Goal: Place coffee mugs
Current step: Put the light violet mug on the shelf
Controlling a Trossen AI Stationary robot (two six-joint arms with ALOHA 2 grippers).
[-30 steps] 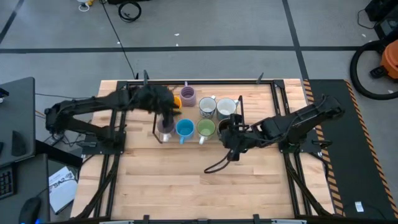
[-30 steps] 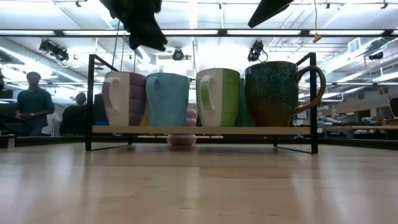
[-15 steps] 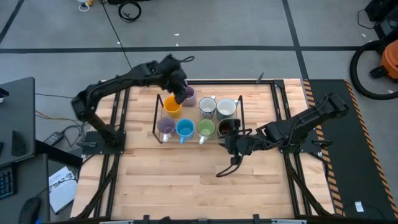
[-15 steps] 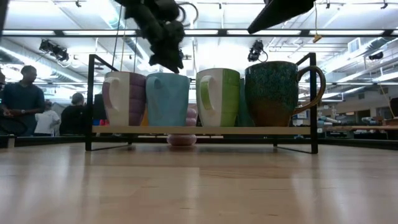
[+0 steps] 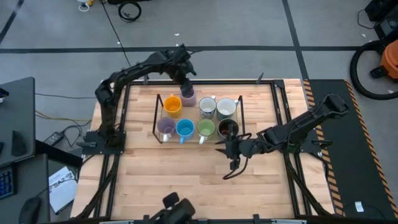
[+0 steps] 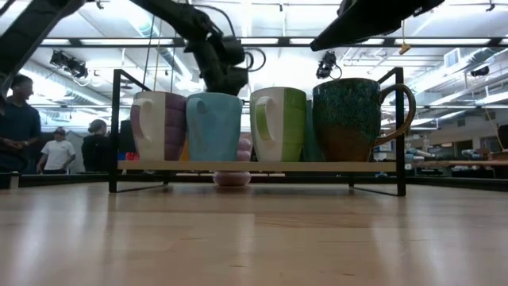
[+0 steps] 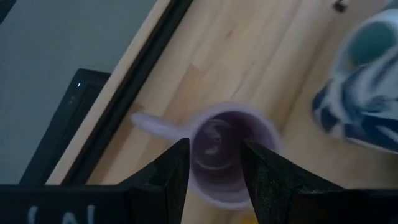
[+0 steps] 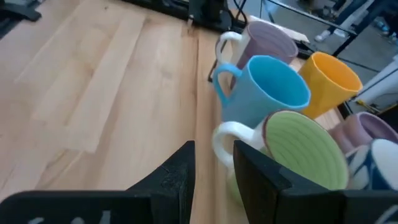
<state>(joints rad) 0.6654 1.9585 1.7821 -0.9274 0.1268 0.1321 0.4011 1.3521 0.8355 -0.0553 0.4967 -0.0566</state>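
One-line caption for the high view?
Left gripper hovers open over a purple mug; right gripper waits nearby.

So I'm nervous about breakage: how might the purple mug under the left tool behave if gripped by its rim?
The purple mug looks like glazed ceramic, so it is probably stiff, rather slippery and prone to chip. It stands upright on its base, so it is unlikely to roll. Its handle juts to one side, so a rim grip by the left tool, whose fingers straddle the rim, might tilt it.
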